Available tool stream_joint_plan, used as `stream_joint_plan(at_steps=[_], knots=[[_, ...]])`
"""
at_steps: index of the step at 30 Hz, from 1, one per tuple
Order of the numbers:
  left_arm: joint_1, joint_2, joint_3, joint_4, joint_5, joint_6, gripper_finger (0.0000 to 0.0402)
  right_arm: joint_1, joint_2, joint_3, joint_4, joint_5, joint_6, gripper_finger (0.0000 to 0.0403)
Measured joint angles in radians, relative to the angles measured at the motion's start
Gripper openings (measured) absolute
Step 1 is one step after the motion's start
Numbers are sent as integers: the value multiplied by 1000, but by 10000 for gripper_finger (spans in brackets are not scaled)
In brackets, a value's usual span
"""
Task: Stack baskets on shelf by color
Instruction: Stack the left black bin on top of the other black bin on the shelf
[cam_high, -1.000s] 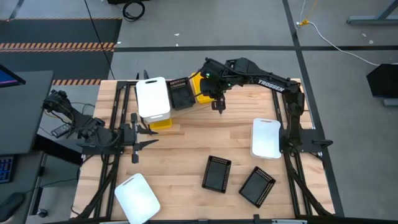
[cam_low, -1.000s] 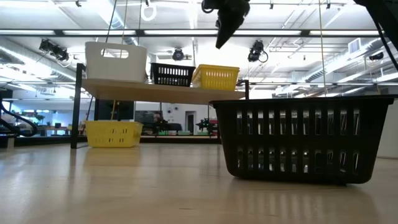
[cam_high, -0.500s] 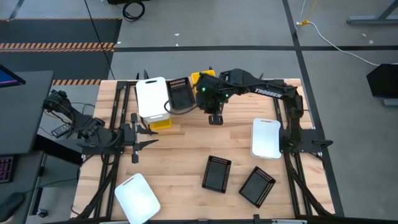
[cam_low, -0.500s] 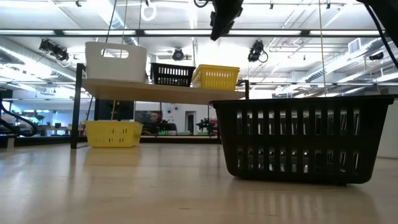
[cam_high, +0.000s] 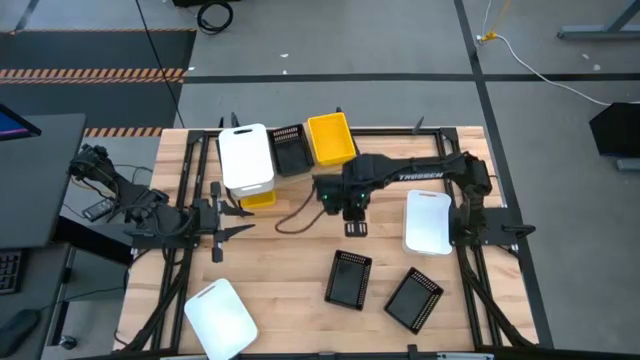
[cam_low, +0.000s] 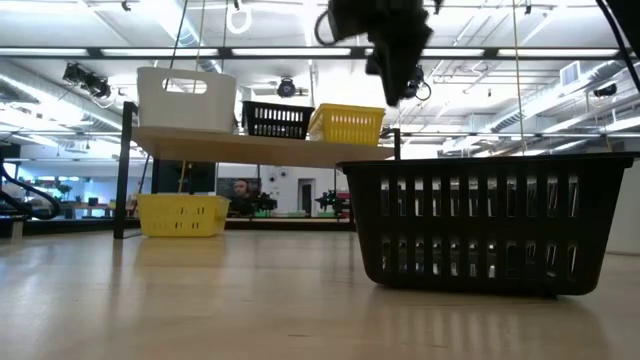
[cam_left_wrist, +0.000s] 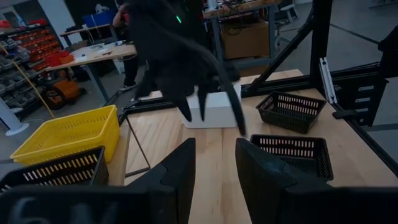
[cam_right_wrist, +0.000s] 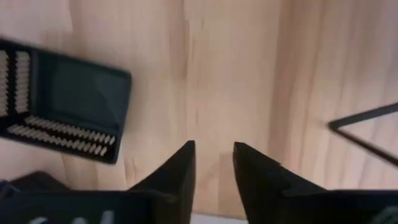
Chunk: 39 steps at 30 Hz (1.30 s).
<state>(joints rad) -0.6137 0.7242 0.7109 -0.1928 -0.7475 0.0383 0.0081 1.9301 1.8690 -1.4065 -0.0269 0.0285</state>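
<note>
The slatted wooden table (cam_high: 300, 240) carries everything. At its far left stands the shelf (cam_low: 260, 146), with three baskets on top in a row: a white basket (cam_high: 246, 157) at the left, a black basket (cam_high: 290, 150) in the middle and a yellow basket (cam_high: 331, 138) at the right. The yellow one now shows whole from above; a second ago the right arm lay across it. A second yellow basket (cam_low: 183, 214) sits on the table under the shelf's left end.

The right arm has swung back from the shelf toward the table's middle since the earlier pictures. Its right gripper (cam_high: 356, 228) now hangs over bare wood, clear of the shelf and just far of a black basket (cam_high: 349, 277) lying on the near middle of the table. Its fingers (cam_right_wrist: 177, 171) stand a narrow gap apart with nothing between them.

The left gripper (cam_left_wrist: 211, 165) waits at the table's left edge as before, jaws narrowly apart and empty.

The loose baskets have not moved: another black one (cam_high: 415, 297) near right, a white one (cam_high: 428, 221) at the right edge, and a white one (cam_high: 220, 316) at the near left corner.
</note>
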Motion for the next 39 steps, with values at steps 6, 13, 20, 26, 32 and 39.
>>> stream_joint_plan(at_steps=[6, 13, 20, 26, 32, 39], knots=[[0, 0, 0, 0, 0, 1, 121, 5, 0, -108, 77, 0, 64, 184], [0, 0, 0, 0, 0, 1, 121, 39, 0, -185, 140, -2, 160, 204], [0, 0, 0, 0, 0, 1, 121, 105, 0, -251, 220, -27, 190, 202], [0, 0, 0, 0, 0, 2, 121, 133, 0, -302, 279, -27, 209, 200], [0, 0, 0, -1, 0, 2, 121, 134, 0, -326, 311, -26, 258, 200], [0, 0, 0, -2, 0, 2, 121, 163, 0, -326, 349, -27, 288, 200]])
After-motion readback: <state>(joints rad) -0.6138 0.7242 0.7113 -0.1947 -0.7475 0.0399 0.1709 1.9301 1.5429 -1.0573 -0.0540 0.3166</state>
